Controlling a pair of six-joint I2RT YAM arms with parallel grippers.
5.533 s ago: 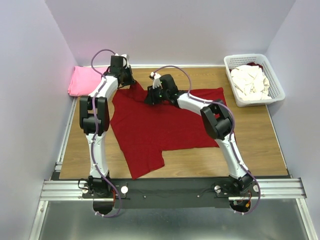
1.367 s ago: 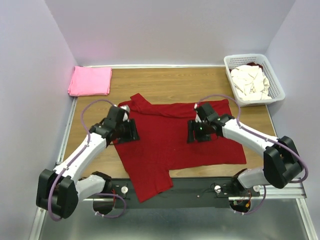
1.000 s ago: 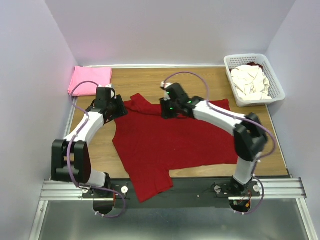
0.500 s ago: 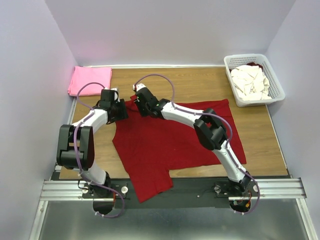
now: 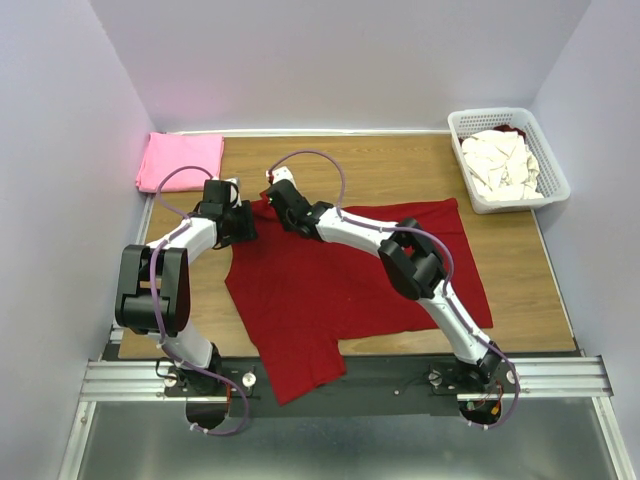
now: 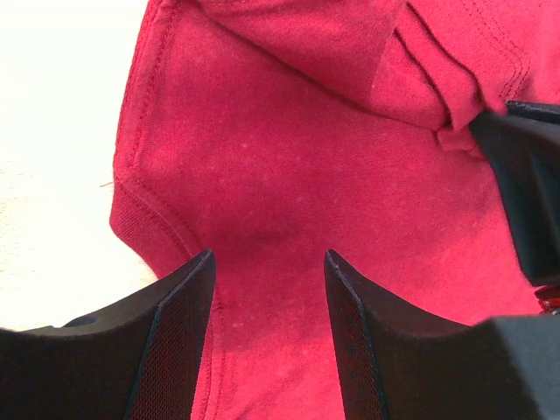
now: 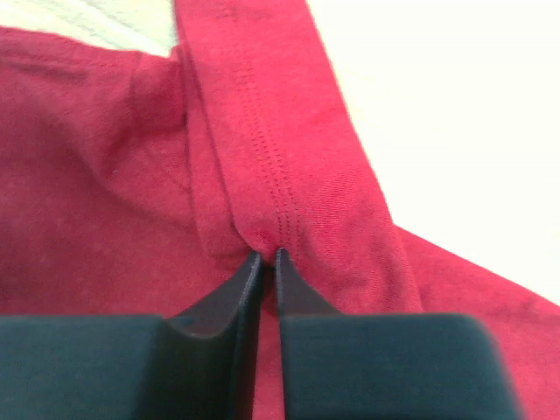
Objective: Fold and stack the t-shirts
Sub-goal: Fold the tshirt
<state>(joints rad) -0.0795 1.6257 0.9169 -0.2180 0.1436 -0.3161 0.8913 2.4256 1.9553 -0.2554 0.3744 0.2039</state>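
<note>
A dark red t-shirt (image 5: 340,280) lies spread flat on the wooden table. Its far left sleeve is bunched between the two grippers. My right gripper (image 5: 275,197) reaches across to that sleeve and is shut on a fold of its stitched hem (image 7: 262,175), with the cloth pinched between the tips (image 7: 269,254). My left gripper (image 5: 240,222) stands open just above the red cloth (image 6: 289,157), both fingertips over it and nothing held (image 6: 268,255). A folded bright pink t-shirt (image 5: 180,161) lies at the far left corner. Cream-white t-shirts (image 5: 500,162) are heaped in the basket.
A white lattice basket (image 5: 462,165) stands at the far right corner. Grey walls close in the table on the left, back and right. A metal rail (image 5: 340,378) with both arm bases runs along the near edge. The right gripper's dark finger (image 6: 534,192) shows in the left wrist view.
The right gripper has closed on the sleeve hem at the shirt's far left. The left gripper has moved lower and opened beside it.
</note>
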